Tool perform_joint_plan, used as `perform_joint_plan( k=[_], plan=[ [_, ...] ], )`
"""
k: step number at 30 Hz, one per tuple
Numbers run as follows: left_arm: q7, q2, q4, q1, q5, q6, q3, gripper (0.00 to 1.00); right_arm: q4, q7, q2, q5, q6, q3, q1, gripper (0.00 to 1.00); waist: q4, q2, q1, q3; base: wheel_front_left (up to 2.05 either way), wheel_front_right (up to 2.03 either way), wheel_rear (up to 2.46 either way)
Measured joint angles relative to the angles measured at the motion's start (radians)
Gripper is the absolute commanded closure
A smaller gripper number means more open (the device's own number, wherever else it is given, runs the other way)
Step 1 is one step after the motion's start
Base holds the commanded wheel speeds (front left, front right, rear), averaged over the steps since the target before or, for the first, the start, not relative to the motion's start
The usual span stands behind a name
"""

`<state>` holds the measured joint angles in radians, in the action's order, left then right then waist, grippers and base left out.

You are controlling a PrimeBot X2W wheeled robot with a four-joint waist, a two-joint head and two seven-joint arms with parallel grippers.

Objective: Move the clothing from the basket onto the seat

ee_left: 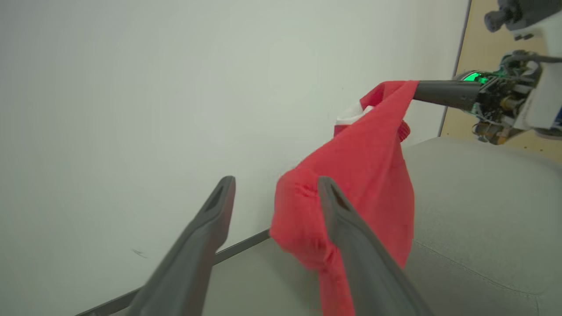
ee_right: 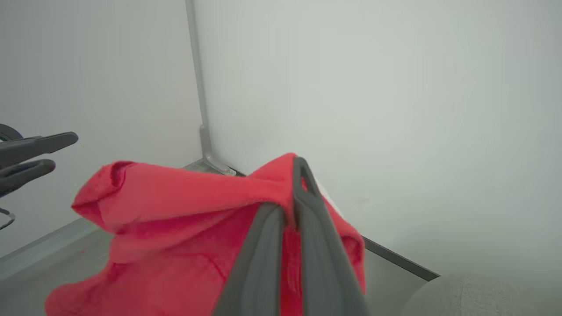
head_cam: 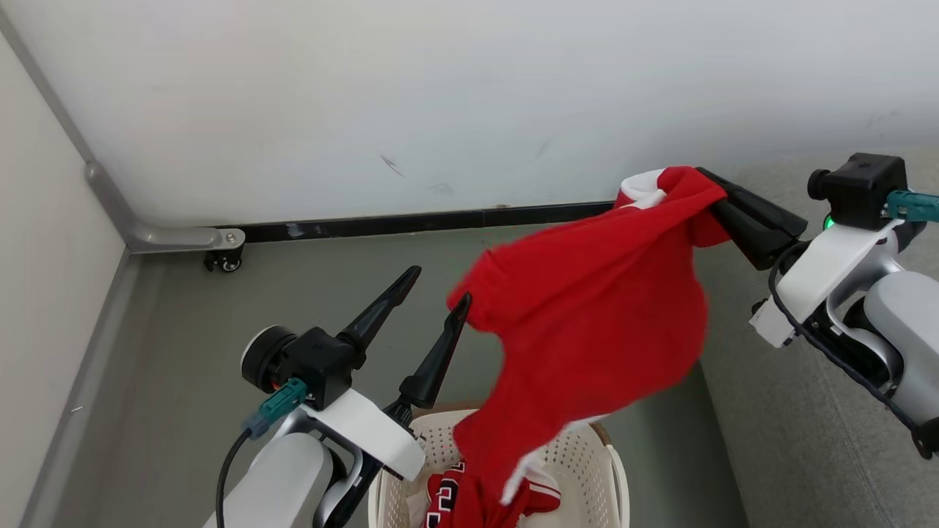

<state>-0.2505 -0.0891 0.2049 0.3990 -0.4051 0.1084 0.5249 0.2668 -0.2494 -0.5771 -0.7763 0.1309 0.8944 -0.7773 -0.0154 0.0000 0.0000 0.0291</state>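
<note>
Clothing (head_cam: 594, 323): hangs lifted over basket (head_cam: 587, 451), for transfer.
Right gripper (head_cam: 722, 198): pinching its far-right corner beside seat (head_cam: 792, 440).
Left gripper (head_cam: 441, 284): spread, empty.

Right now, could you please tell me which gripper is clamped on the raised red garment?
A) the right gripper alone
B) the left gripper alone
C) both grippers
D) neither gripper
A: the right gripper is shut on the upper end of the red garment, while the left gripper has its fingers spread wide beside the cloth's edge and clamps nothing.
</note>
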Motion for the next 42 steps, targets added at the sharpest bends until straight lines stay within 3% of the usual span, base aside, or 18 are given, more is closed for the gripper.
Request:
perform_joint_plan(
  k=[14,42],
  plan=[
    [0.0,-0.013,-0.018,-0.029,-0.033,0.01,0.067,0.0,-0.007,0.0,-0.045,0.041,0.0,-0.17,0.096,1.0,-0.053,0.0,0.0001,-0.035,0.0,0.0,0.0],
    [-0.001,-0.011,-0.09,-0.043,-0.094,0.019,0.272,0.0,-0.072,0.0,-0.097,0.081,0.0,-0.382,0.351,1.0,-0.212,0.0,0.0001,-0.095,0.0,0.0,0.0]
  ],
)
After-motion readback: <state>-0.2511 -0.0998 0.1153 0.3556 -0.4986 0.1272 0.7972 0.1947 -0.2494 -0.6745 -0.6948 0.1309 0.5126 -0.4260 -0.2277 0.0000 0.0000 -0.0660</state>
